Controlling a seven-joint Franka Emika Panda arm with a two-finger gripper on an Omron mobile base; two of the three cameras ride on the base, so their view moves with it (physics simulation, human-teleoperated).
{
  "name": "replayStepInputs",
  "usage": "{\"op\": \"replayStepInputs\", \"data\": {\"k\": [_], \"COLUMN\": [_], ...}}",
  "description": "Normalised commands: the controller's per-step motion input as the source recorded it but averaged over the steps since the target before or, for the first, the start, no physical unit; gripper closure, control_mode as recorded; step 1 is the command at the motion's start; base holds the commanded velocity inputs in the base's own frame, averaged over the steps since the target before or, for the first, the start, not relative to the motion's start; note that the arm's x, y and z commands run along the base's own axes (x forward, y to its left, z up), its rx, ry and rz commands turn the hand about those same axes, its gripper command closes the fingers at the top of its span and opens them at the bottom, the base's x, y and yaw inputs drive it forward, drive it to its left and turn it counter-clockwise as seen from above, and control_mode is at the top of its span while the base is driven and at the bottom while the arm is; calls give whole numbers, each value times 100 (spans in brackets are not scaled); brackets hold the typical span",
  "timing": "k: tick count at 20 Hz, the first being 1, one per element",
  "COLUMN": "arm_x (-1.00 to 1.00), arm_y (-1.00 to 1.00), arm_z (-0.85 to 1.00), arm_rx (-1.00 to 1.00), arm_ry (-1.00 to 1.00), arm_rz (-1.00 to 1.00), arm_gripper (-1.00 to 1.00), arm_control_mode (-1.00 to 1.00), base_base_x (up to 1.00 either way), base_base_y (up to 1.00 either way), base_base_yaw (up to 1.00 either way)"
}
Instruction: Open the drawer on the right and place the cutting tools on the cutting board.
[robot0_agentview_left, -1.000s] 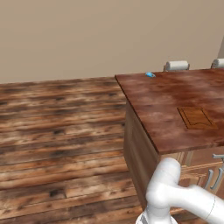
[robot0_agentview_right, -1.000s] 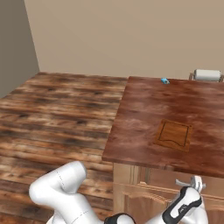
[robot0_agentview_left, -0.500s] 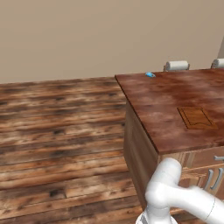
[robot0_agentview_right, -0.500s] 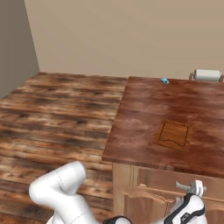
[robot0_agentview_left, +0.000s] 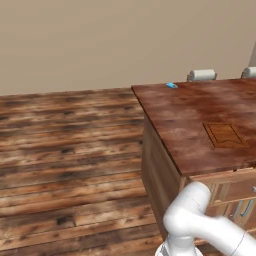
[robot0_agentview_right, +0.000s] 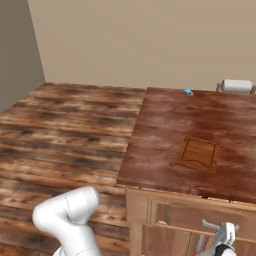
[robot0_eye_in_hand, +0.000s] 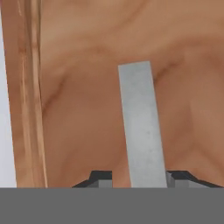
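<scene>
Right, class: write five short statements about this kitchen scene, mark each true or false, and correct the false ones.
1. The cutting board lies flat on the dark countertop. True.
2. A knife rests on the cutting board. False: the board's top is bare.
3. The gripper has its fingertips on either side of a grey bar handle on the drawer front. True.
4. The drawer is pulled fully out. False: its front sits in line with the cabinet face under the countertop edge.
5. A small blue object sits near the far edge of the countertop. True.
</scene>
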Motion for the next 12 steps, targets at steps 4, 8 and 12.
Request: {"op": "replayStepInputs", "data": {"k": [4, 8, 12], "arm_x": [-95, -100, -100], "arm_y": [-44, -50, -52], "arm_z": [6, 4, 1], "arm_rx": [-6, -9, -12], "arm_ry": [-7, -3, -1], "arm_rz": [-1, 0, 0], "arm_gripper": [100, 100, 100], "arm_control_mode": [-100, -100, -100], "base_base_x": [0, 0, 0], "base_base_y": [0, 0, 0], "base_base_yaw": [0, 0, 0]}}
